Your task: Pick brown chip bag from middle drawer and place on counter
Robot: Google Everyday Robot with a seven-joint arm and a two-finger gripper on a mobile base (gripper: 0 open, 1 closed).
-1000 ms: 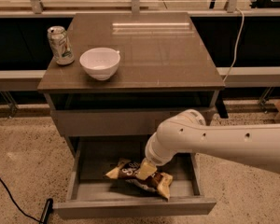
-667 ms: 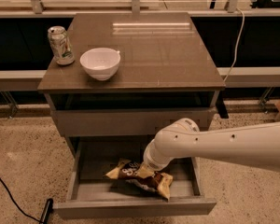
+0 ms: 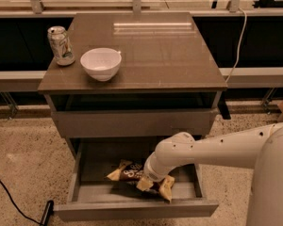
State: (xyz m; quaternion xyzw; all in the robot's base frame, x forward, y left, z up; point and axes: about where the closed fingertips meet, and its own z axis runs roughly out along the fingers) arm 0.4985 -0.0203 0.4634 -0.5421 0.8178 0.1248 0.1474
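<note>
The brown chip bag [image 3: 128, 173] lies crumpled in the pulled-out middle drawer [image 3: 132, 208], dark brown in the middle with tan-yellow ends, near the drawer's centre. My gripper [image 3: 147, 178] is down inside the drawer at the right half of the bag, mostly hidden behind the white wrist of my arm [image 3: 212, 149], which reaches in from the right. The arm covers part of the bag. The counter [image 3: 155, 51] is the glossy brown-gray top of the cabinet above.
A white bowl [image 3: 101, 63] and a silver drink can [image 3: 61, 45] stand on the counter's left side. The shut drawer front [image 3: 132, 122] sits above the open drawer. A black cable [image 3: 14, 204] lies on the speckled floor at left.
My arm has lowered and shifted slightly left, bringing the wrist deeper into the drawer and onto the bag. The bag, bowl and can have not moved.
</note>
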